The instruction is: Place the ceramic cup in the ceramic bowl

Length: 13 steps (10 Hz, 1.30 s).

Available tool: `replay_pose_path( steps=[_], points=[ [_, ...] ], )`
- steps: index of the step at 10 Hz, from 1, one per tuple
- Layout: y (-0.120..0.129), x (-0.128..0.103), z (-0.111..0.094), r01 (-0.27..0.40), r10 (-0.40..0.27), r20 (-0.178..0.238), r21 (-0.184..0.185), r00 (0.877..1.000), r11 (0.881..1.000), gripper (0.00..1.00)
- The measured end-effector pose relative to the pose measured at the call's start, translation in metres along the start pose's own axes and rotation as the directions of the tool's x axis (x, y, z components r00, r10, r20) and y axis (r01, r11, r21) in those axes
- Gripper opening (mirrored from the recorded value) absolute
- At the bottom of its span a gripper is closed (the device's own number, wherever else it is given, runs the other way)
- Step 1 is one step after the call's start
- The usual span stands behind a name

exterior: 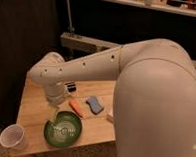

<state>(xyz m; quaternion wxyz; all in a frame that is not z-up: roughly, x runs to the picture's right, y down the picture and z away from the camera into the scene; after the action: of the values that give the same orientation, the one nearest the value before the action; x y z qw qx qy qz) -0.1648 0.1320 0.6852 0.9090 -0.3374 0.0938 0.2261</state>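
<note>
The ceramic cup (pixel 13 136), small, white and round, stands upright at the front left corner of the wooden table (pixel 32 106). The ceramic bowl (pixel 63 128), wide, green and glossy with pale rings inside, sits near the table's front edge, to the right of the cup. My white arm reaches from the right across the table. The gripper (pixel 53 104) hangs from the wrist high above the bowl's far left rim, well apart from the cup. Nothing shows in the gripper.
An orange carrot-like item (pixel 75 107) and a blue sponge (pixel 94 104) lie just behind the bowl. A small dark striped object (pixel 70 86) sits further back, partly under the arm. A dark wall and a shelf stand behind the table.
</note>
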Motion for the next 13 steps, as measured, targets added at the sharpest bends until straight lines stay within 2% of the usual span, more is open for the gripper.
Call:
replay_pose_path(
  steps=[3,4,5,7,8,9,10,13],
  points=[
    [0.000,-0.001,-0.001,-0.002,0.002,0.001,-0.002,1.000,1.000,0.80],
    [-0.001,-0.002,-0.003,-0.017,0.017,0.014,-0.007,1.000,1.000,0.80],
    [-0.001,-0.012,-0.012,-0.054,0.056,0.061,-0.029,0.997,0.998,0.80],
    [0.000,-0.037,-0.024,-0.092,0.102,0.127,-0.078,0.987,0.993,0.80],
    [0.004,-0.054,-0.030,-0.101,0.116,0.156,-0.102,0.981,0.990,0.80],
    [0.008,-0.062,-0.034,-0.100,0.117,0.168,-0.110,0.979,0.989,0.80],
    [0.022,-0.078,-0.034,-0.077,0.099,0.174,-0.130,0.980,0.989,0.80],
    [0.063,-0.102,-0.025,-0.017,0.046,0.174,-0.162,0.984,0.987,0.80]
  ],
)
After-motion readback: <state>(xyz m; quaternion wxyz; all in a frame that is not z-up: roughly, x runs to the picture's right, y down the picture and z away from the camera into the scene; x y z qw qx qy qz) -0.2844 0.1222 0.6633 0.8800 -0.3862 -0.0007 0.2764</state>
